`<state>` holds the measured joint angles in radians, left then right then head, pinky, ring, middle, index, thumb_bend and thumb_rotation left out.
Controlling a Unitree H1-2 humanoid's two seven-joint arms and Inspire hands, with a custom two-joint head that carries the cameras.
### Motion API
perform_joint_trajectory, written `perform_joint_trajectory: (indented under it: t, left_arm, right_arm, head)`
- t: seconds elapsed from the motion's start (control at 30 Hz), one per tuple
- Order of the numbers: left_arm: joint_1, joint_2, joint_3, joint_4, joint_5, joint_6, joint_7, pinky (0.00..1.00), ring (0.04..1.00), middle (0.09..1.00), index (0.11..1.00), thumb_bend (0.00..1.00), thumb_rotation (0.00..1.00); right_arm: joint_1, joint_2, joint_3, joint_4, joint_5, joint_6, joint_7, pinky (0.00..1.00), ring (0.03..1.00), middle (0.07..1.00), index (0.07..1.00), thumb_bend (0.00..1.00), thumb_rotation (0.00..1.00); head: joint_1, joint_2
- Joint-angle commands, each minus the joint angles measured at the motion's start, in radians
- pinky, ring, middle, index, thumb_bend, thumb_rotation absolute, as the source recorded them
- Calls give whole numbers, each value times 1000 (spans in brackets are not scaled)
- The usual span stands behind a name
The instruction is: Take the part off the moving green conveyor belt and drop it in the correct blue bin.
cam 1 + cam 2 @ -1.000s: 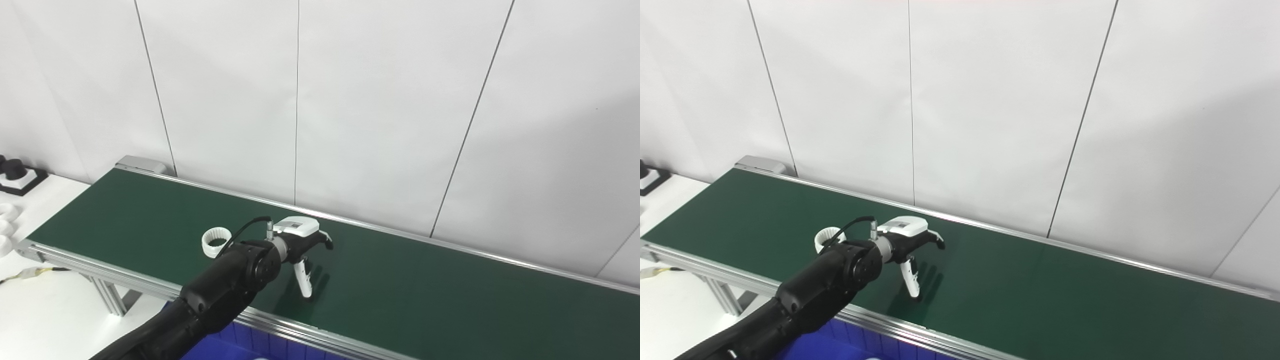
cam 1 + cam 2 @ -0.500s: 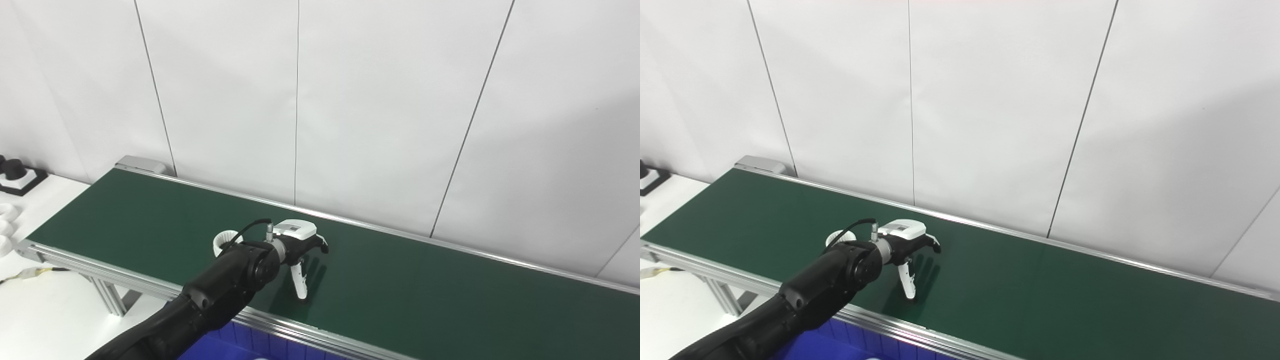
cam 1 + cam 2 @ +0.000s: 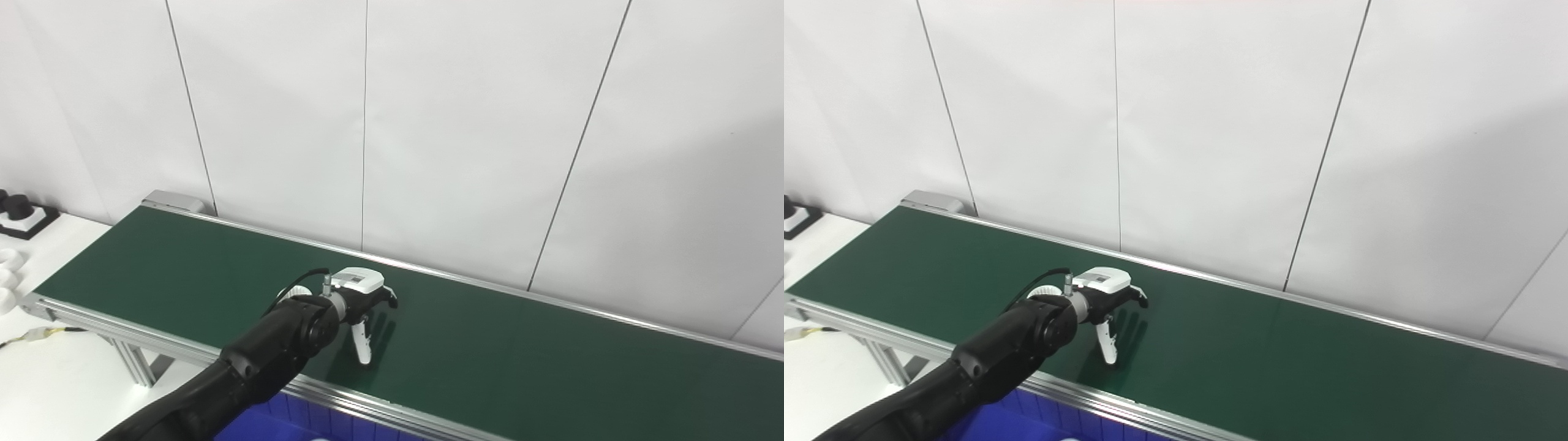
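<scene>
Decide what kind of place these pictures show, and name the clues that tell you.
Probably a robot sorting test cell or lab, not a home: a long green conveyor belt on aluminium rails, a blue bin below its near edge, plain white wall panels behind.

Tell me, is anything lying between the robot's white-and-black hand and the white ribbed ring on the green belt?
Nothing visible. In both eye views the left hand is above the belt; the white ribbed ring peeks out behind its wrist.

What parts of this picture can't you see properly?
- White ring part: mostly hidden behind the left hand's wrist in both eye views.
- Blue bin: cut off by the bottom edge.
- Right hand: not in view.
- Black and white things on the side table: cut by the left edge.
</scene>
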<state>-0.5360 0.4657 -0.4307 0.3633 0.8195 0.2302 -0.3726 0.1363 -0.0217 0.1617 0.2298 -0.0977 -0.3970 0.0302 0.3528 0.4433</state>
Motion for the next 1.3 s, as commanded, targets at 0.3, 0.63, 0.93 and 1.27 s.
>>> perform_joint_trajectory:
  t: [0.3,0.63,0.93,1.27]
  left_arm:
    - [-36,36,8,-44,8,-16,12,900,874,890,820,922,0]
    - [-17,49,12,-65,4,-16,8,910,885,895,822,909,0]
    - [-11,57,11,-63,2,-17,8,928,887,896,819,901,0]
    - [-3,56,10,-52,-3,-33,20,912,876,882,814,888,0]
  right_arm:
    - [-5,-1,-3,-38,10,-19,10,758,824,861,988,453,1000]
    - [-4,-2,-4,-37,14,-25,10,755,822,859,988,435,1000]
    - [-3,-6,-2,-41,9,-24,9,751,816,856,988,430,1000]
    - [4,-6,-1,-55,5,-17,8,747,814,853,983,444,1000]
  head:
    - [3,1]
    - [5,3]
    - [5,6]
    - [3,11]
